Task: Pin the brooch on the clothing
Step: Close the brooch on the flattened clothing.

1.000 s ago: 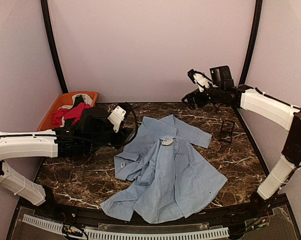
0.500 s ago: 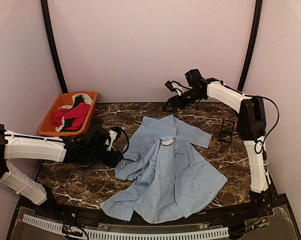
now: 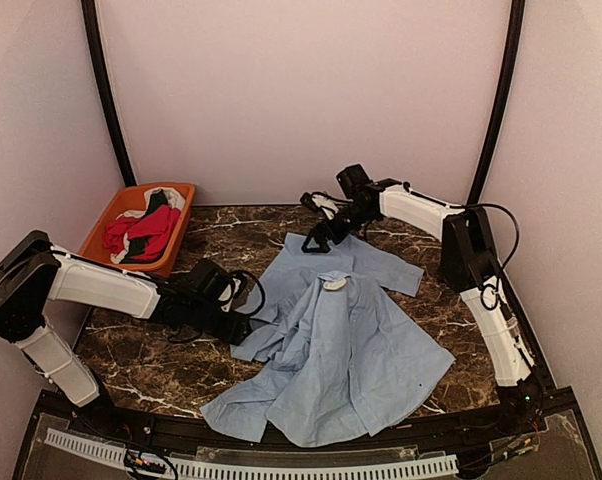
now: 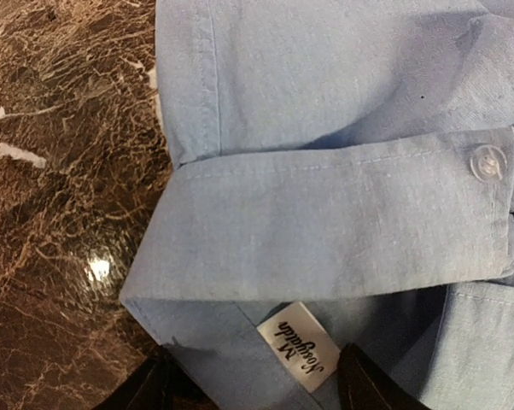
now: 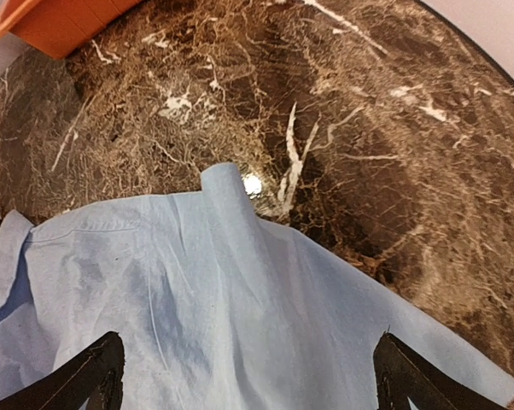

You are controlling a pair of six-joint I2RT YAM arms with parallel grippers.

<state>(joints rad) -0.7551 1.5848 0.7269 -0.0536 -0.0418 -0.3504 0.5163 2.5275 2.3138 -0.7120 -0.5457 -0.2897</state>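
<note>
The clothing, a light blue shirt (image 3: 331, 350), lies spread and rumpled on the marble table. A small pale oval thing (image 3: 333, 284) sits at its collar; I cannot tell whether it is the brooch. My left gripper (image 3: 243, 322) is low at the shirt's left cuff. In the left wrist view the left gripper (image 4: 257, 389) is open, its fingers apart either side of a fold with a white label (image 4: 298, 343). My right gripper (image 3: 316, 238) hovers over the shirt's far edge. In the right wrist view the right gripper (image 5: 248, 384) is wide open above the blue fabric (image 5: 223, 307).
An orange basket (image 3: 101, 235) with red, black and white garments stands at the back left; its corner (image 5: 61, 21) shows in the right wrist view. Dark marble table (image 3: 161, 365) surrounds the shirt. A button (image 4: 486, 162) marks the cuff.
The left arm has dropped and slid toward the front, to the shirt's left cuff. The right arm has swung left and down from the back right to the shirt's far edge.
</note>
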